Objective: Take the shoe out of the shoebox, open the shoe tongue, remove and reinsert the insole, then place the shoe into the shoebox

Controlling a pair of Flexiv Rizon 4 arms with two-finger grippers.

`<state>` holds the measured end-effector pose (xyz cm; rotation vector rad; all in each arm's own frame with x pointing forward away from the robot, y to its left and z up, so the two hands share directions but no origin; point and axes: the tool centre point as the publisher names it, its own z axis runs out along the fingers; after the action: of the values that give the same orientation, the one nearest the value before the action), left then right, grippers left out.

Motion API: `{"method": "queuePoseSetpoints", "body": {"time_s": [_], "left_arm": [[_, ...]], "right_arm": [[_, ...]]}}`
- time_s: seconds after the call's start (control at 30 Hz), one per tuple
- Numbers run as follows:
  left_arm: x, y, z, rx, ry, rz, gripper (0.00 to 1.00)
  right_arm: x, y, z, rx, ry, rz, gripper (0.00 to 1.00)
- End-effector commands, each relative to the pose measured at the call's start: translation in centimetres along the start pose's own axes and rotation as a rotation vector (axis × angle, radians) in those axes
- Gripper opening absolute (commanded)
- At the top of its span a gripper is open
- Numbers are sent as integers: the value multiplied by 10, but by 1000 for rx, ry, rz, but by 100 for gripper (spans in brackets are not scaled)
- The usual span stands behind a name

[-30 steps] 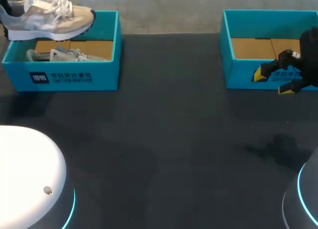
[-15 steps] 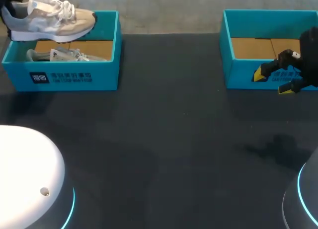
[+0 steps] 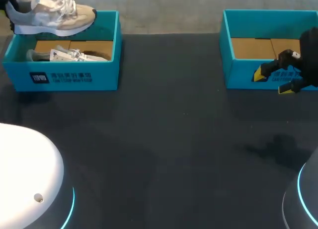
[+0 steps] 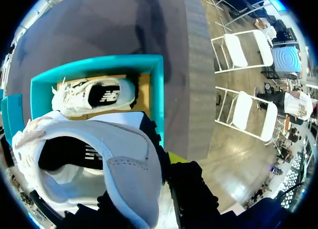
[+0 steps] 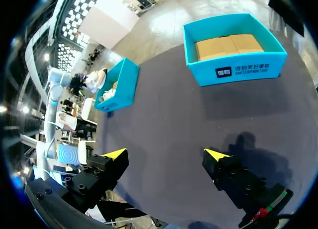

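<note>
Currently our left gripper (image 4: 160,164) is clamped on the shoe (image 3: 52,15) at its heel, holding it just above the box (image 3: 64,77), over its far wall. Our right gripper (image 5: 165,154) is spread wide, well right of that box.

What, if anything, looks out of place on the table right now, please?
Nothing is spilled or damaged. The one oddity: the second shoe sits alone in the left shoebox, while the held shoe hangs above the box.
</note>
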<state>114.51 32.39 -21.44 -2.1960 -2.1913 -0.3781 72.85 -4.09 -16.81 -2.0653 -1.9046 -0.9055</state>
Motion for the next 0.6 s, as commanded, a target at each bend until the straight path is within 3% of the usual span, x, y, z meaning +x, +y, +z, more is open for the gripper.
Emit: {"method": "queuePoseSetpoints", "body": {"time_s": [0.03,0.3,0.6], "left_arm": [[-4,21,10,23,7,-6,0],[-15,38,31,23,14,-17,0],[-24,40,57,18,-2,3,0]], "right_arm": [[0,0,1,-1,-2,1,100],[0,0,1,-1,-2,1,100],[0,0,1,-1,-2,1,100]]}}
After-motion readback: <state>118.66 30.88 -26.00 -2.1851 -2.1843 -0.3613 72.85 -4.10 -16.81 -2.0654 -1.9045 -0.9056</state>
